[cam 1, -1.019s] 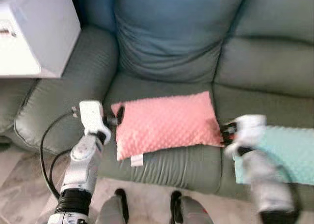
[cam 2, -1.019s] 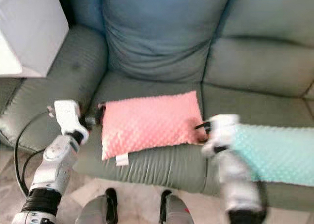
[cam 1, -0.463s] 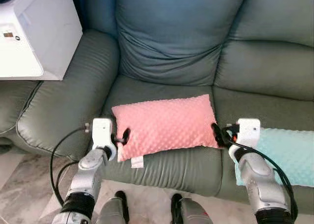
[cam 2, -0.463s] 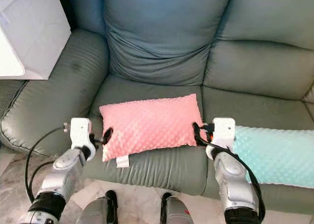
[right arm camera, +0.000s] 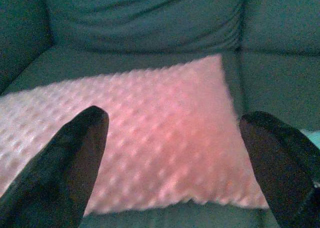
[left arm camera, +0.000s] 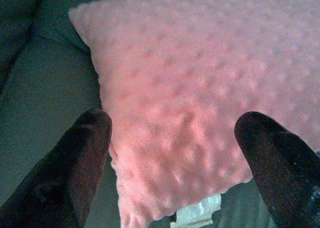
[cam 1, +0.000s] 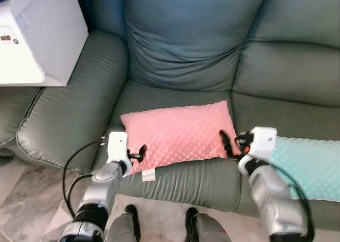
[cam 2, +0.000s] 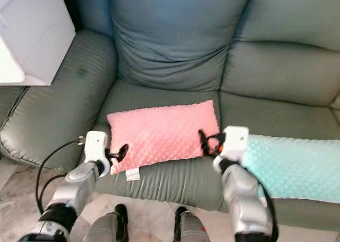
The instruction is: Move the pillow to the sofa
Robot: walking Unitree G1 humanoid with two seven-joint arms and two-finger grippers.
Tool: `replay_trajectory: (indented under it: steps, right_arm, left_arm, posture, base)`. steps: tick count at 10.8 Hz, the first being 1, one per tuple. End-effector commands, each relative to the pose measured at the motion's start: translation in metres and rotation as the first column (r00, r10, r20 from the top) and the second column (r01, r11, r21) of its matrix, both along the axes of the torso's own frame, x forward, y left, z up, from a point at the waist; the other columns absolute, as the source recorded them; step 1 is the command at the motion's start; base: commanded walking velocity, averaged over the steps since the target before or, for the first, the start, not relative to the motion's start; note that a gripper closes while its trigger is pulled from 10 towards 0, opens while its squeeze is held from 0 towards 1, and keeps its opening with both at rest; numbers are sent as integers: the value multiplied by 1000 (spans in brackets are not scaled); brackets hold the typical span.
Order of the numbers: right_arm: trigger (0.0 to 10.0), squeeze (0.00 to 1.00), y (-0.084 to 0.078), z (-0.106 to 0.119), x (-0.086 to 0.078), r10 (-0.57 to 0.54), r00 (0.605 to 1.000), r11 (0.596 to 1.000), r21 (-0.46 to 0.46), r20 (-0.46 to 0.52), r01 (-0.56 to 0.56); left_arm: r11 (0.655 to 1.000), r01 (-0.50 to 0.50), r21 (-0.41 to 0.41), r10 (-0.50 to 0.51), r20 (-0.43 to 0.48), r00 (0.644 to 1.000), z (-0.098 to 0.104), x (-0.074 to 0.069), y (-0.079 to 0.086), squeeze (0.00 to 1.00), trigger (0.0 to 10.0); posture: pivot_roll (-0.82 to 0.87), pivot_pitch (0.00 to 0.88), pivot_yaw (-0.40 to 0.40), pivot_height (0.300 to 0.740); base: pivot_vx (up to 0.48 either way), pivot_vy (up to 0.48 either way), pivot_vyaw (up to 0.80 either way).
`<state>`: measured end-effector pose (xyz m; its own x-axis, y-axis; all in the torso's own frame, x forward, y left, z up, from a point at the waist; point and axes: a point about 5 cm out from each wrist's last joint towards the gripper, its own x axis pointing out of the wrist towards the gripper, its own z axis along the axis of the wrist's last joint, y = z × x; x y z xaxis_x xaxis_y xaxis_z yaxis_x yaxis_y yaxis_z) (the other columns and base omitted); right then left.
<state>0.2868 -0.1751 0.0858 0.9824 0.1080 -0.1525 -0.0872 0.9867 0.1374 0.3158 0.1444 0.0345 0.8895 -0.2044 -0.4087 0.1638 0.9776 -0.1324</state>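
Item: pink pillow (cam 1: 178,134), lying on the sofa (cam 1: 175,183) seat's near edge. I am holding the left claw (cam 1: 139,153) and right claw (cam 1: 227,145) spread wide at its two ends, gripping nothing. Looks soft, light; best pinched at the corners.

I see the pink pillow (cam 1: 178,135) lying on the green sofa (cam 1: 212,67). My left end effector (cam 1: 139,153) and right end effector (cam 1: 227,144) hover over its two ends, fingers spread apart.

One pink pillow (cam 1: 178,133), one teal pillow (cam 1: 308,165), one sofa (cam 1: 287,72), one white box (cam 1: 37,35)
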Motion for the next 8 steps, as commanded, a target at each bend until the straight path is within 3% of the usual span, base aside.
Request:
replay_trajectory:
  steps: [1, 4, 8]
  right_arm:
    - [10000, 0, 1, -5, -6, 2, 1000, 1000, 5, -30, -1]
    - [10000, 0, 4, -3, -12, 1, 999, 1000, 13, -54, 0]
    - [10000, 0, 4, 7, -12, 7, 999, 1000, 6, -32, -7]
  left_arm:
    - [1000, 11, 3, -11, -80, 997, -13, -7, -2, 0, 10000]
    - [998, 50, 50, -42, -151, 988, -23, -12, -2, 0, 10000]
    - [988, 11, 156, 20, -194, 981, -39, -23, 5, 0, 10000]
  posture:
    - [-148, 383, 6, 740]
    - [-158, 411, 7, 740]
    - [-179, 418, -8, 740]
  base:
    - [0, 0, 0]
    - [0, 0, 0]
    - [0, 0, 0]
